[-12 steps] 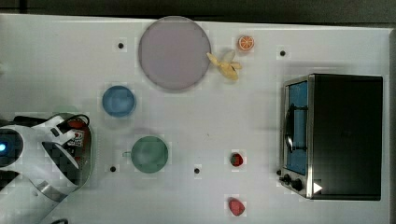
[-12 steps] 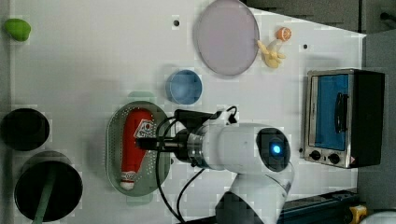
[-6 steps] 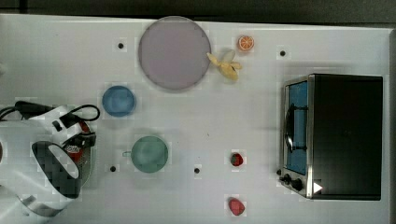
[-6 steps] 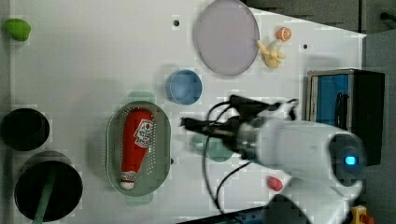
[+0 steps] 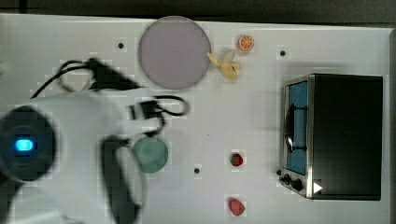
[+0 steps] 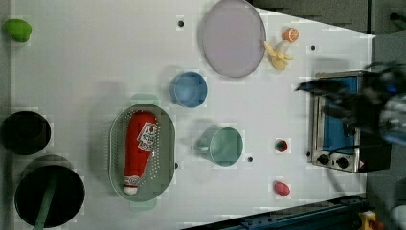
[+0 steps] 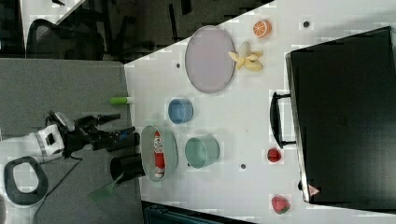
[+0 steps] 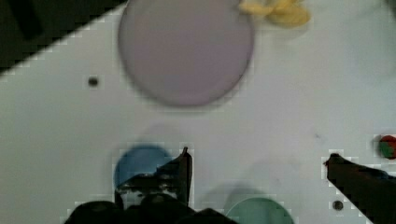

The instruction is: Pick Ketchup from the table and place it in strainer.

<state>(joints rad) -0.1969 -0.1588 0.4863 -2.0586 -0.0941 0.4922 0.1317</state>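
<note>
**Claw clear of the strainer, ketchup left inside**

Claw (image 8: 257, 161): fingers spread wide, nothing between them. In the wrist view the two dark fingertips frame bare table, with the blue bowl (image 8: 140, 163) and the green dish (image 8: 259, 212) below them and the lilac plate (image 8: 187, 51) beyond.

Change: a second ago the claw sat over the strainer, right at the bottle. It has since pulled off and risen; in the left view the arm now blurs across the toaster oven (image 6: 342, 124), well away from the strainer. In the right view the claw (image 7: 114, 126) hangs off the table edge, beside the strainer but not touching it.

Ketchup (image 6: 139, 151): lies on its side inside the strainer (image 6: 115, 143), cap end toward the edge of the table nearest the blue rail, bottle fully within the rim. The strainer sits near the table edge that has the two black pots (image 6: 26, 132) along it.

Judgement: the placement looks done; the release is complete and the arm is retreating. Nothing left to do but clear off.

Writing: the ketchup carries a white label (image 6: 147, 135) with a red mark on it; the text is too small to read. No legible brand on the oven. A small white triangle (image 5: 317, 187) marks the corner of its top.
</note>
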